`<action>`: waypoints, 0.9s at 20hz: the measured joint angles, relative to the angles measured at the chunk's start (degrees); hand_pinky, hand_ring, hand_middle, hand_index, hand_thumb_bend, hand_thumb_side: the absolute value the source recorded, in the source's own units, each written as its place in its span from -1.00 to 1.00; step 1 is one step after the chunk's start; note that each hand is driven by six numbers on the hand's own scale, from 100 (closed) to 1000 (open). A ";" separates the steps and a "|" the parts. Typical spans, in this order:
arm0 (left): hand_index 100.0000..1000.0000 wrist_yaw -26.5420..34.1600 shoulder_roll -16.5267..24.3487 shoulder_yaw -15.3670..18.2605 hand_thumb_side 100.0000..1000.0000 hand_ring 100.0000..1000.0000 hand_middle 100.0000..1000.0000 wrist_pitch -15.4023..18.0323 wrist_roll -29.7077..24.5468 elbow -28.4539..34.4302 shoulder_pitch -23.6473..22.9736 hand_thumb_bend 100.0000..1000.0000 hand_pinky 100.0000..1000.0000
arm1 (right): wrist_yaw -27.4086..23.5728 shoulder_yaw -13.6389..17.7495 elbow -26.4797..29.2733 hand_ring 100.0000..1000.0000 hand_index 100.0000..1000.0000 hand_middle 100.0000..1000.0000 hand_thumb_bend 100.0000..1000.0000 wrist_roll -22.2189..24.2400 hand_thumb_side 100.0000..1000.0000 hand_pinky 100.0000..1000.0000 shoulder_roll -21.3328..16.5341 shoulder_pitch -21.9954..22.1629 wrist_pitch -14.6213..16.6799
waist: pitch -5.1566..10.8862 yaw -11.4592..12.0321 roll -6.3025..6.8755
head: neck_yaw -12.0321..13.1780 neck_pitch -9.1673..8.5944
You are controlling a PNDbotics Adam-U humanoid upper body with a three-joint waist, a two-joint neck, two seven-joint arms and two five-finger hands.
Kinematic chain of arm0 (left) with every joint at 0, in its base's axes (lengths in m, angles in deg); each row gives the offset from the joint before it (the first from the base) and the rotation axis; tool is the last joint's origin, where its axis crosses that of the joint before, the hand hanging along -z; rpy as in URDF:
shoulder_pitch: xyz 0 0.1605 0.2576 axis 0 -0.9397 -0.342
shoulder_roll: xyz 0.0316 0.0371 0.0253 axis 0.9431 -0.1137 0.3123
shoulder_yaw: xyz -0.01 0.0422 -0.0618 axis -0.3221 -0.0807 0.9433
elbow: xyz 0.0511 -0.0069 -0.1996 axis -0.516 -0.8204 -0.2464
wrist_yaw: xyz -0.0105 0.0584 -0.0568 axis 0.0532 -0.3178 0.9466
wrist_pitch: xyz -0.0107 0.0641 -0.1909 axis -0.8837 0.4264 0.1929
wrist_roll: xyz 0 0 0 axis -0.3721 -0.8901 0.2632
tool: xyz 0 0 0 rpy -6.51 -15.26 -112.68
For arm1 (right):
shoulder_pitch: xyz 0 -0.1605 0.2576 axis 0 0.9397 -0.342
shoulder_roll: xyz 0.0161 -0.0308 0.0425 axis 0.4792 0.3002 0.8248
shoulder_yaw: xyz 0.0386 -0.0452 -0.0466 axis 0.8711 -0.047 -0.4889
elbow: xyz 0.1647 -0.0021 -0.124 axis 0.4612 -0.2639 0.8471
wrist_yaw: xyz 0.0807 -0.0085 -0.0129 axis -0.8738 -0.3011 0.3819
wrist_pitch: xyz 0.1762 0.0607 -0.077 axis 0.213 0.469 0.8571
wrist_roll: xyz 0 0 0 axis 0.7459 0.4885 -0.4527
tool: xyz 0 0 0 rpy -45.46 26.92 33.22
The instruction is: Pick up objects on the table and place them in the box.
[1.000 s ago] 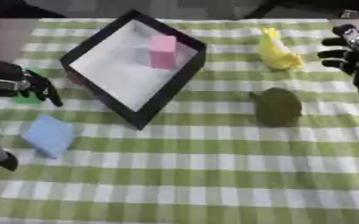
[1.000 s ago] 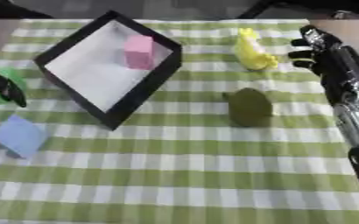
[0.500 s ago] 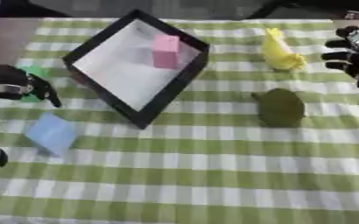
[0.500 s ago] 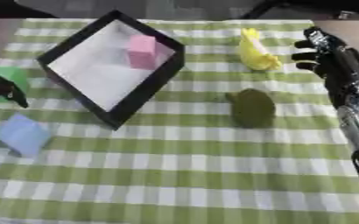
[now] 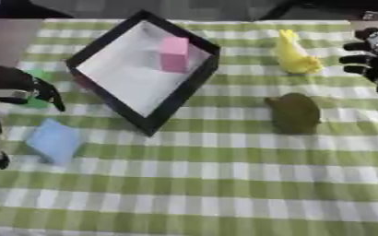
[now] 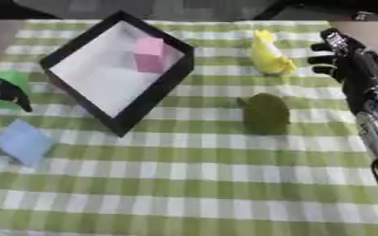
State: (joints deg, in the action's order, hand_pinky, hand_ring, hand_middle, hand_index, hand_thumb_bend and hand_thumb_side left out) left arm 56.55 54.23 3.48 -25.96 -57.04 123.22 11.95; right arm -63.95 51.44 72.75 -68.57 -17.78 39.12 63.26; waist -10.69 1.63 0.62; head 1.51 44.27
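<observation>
At the tablecloth's left edge, the left hand (image 5: 14,87) has its fingers curled over a green object (image 5: 37,83). A blue block (image 5: 55,140) lies near it. The box (image 5: 144,73), corner pointing forward, holds a pink block (image 5: 174,54). The olive object (image 5: 293,112) lies centre-right. The yellow object (image 5: 295,59) runs lengthwise toward the far edge. The right hand (image 6: 341,57), fingers spread, stays apart from it.

Both head eyes look steeply down, sharing the box (image 5: 144,76).

Black-rimmed box (image 5: 111,41) holding pink block (image 5: 174,54), yellow toy (image 5: 295,59), olive lump (image 5: 293,112), blue square (image 5: 55,141), green piece (image 6: 10,83)
</observation>
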 measured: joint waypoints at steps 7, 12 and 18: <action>0.79 1.08 -0.56 0.02 -1.00 0.69 0.64 -0.74 0.63 -0.51 0.50 0.64 0.61 | 0.00 0.00 -0.11 0.42 0.74 0.41 -1.00 0.00 0.53 0.54 0.11 0.08 0.00 | 0.00 0.05 0.00 | 0.00 0.00; 0.73 1.72 -1.79 -0.01 -0.98 0.65 0.59 -1.77 2.23 -1.74 0.98 0.61 0.59 | 0.00 0.00 -0.15 0.42 0.74 0.41 -1.00 0.00 0.54 0.54 0.38 0.10 0.00 | 0.00 0.02 0.00 | 0.00 0.00; 0.70 2.52 -3.03 -0.40 -0.77 0.63 0.56 -2.49 3.10 -3.30 1.02 0.56 0.58 | 0.00 0.01 -0.27 0.42 0.74 0.41 -1.00 0.00 0.55 0.54 0.39 0.13 0.00 | 0.00 -0.06 0.00 | -0.05 0.00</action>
State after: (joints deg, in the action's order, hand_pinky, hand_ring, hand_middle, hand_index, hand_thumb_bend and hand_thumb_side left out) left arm 59.06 51.20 3.08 -28.45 -53.93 119.91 12.97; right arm -63.95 51.45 72.49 -68.57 -17.38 39.25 63.26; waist -10.69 1.57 0.62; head 1.46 44.27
